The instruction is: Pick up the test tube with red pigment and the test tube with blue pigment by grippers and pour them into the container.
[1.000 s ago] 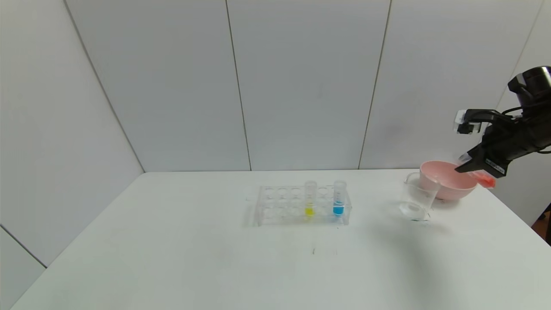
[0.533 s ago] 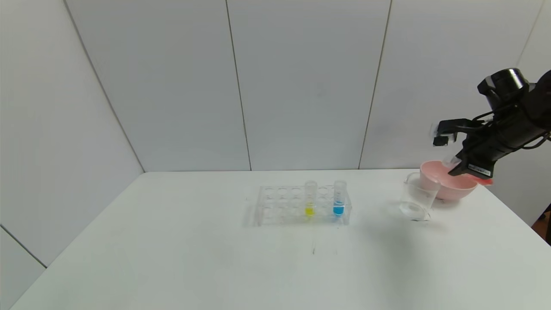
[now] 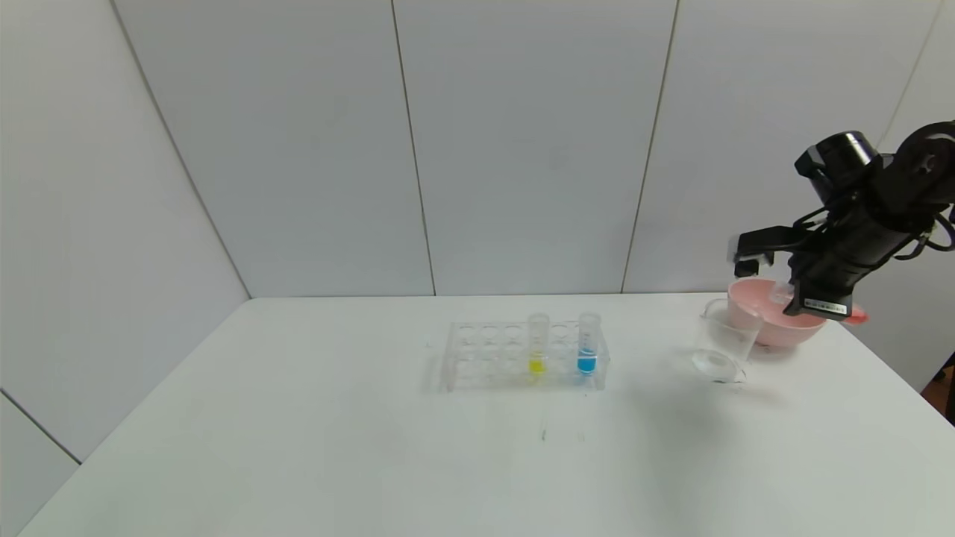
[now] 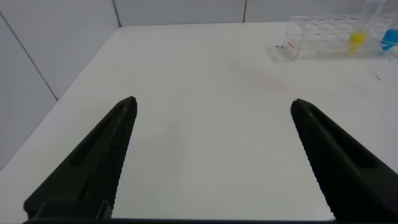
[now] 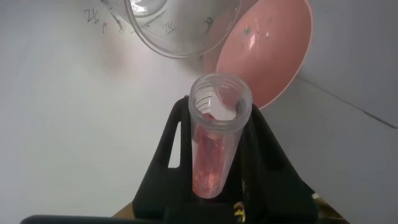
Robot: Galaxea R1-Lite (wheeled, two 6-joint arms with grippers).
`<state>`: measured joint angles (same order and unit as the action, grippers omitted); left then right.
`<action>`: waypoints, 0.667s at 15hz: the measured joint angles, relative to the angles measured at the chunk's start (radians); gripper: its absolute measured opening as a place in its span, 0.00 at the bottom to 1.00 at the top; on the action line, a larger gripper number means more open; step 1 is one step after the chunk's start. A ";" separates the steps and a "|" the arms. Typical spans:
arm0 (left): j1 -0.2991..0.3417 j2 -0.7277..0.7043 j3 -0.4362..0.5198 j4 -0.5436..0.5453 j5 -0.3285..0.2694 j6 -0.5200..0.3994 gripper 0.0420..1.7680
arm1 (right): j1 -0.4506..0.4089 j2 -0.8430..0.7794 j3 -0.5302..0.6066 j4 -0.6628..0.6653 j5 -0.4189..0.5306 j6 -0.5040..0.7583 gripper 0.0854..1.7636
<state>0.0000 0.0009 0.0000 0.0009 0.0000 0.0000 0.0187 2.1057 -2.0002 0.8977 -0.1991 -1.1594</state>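
Observation:
My right gripper [image 3: 809,294] is shut on the test tube with red pigment [image 3: 856,315] and holds it tilted in the air above the pink bowl [image 3: 776,328]. The tube's open mouth points toward the clear container [image 3: 722,347]. In the right wrist view the tube [image 5: 214,149] sits between the jaws of the gripper [image 5: 217,109], with red liquid along its length and the container [image 5: 180,25] beyond its mouth. The test tube with blue pigment [image 3: 588,350] stands upright in the clear rack [image 3: 485,358]. My left gripper [image 4: 212,101] is open and empty over the table's left part.
A tube with yellow liquid [image 3: 537,352] stands in the rack, left of the blue one. The pink bowl [image 5: 273,50] sits just behind and right of the container, near the table's right edge. The rack [image 4: 317,43] shows far off in the left wrist view.
My right gripper has turned with the red tube, staying nearly in place over the bowl. The rack and the container have not moved.

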 joint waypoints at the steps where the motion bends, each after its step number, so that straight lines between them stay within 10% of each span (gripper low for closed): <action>1: 0.000 0.000 0.000 0.000 0.000 0.000 1.00 | 0.002 0.002 0.000 0.006 -0.017 -0.010 0.25; 10: 0.000 0.000 0.000 0.000 0.000 0.000 1.00 | 0.054 0.023 0.000 -0.011 -0.204 -0.089 0.25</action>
<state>0.0000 0.0009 0.0000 0.0009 0.0000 0.0000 0.0726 2.1283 -2.0006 0.8870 -0.4036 -1.2483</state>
